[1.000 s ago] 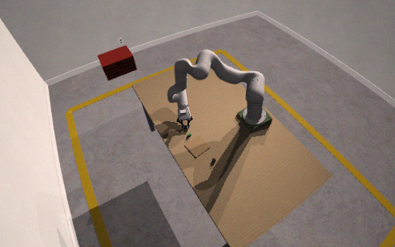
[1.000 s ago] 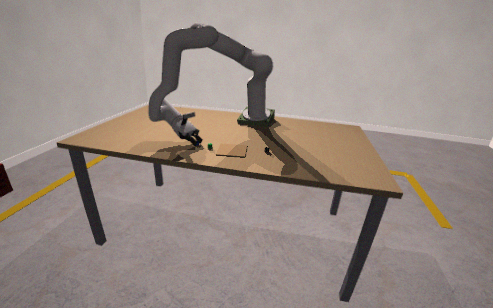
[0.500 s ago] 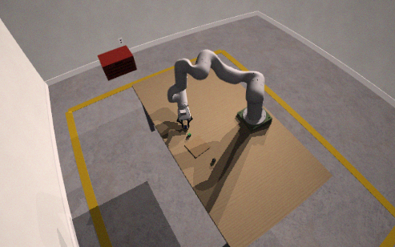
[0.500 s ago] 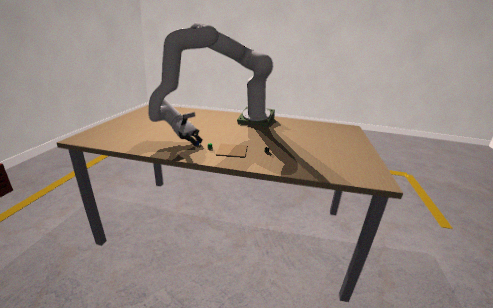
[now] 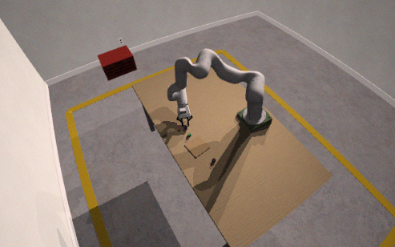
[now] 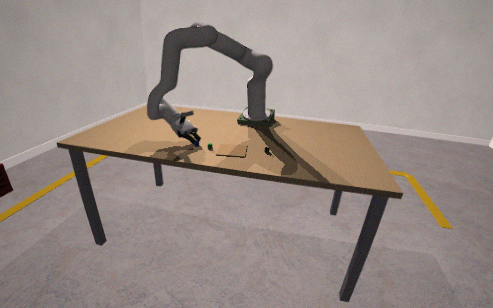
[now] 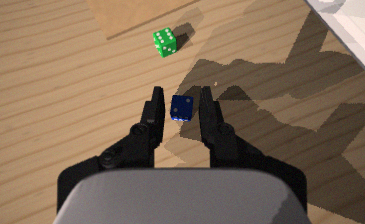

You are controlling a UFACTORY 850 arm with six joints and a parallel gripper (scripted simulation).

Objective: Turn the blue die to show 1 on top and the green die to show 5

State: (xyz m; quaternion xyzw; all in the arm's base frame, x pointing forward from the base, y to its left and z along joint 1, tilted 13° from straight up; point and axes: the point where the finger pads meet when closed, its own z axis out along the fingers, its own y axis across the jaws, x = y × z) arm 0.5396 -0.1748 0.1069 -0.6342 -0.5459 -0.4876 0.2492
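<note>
1. My gripper point(image 7: 182, 98) hangs low over the table point(image 6: 323, 165), its fingers parted and grasping nothing.
2. The blue die point(image 7: 182, 108) lies on the bare wood between my fingertips, with a gap showing on each side. Its top face seems to carry two pips, though shadow makes that hard to read.
3. The green die point(image 7: 165, 42) rests on the table farther out in the wrist view, just beside the near edge of the mat point(image 7: 133, 15) and off it. Its top shows six pips.
4. In the top view the mat point(image 5: 197, 146) lies flat, with the green die point(image 5: 187, 136) at its left corner and the black die point(image 5: 212, 161) on the wood to its right, apart from the others.
5. My arm point(image 5: 219, 70) arches from its base plate point(image 5: 240, 119) toward the table's left edge.
</note>
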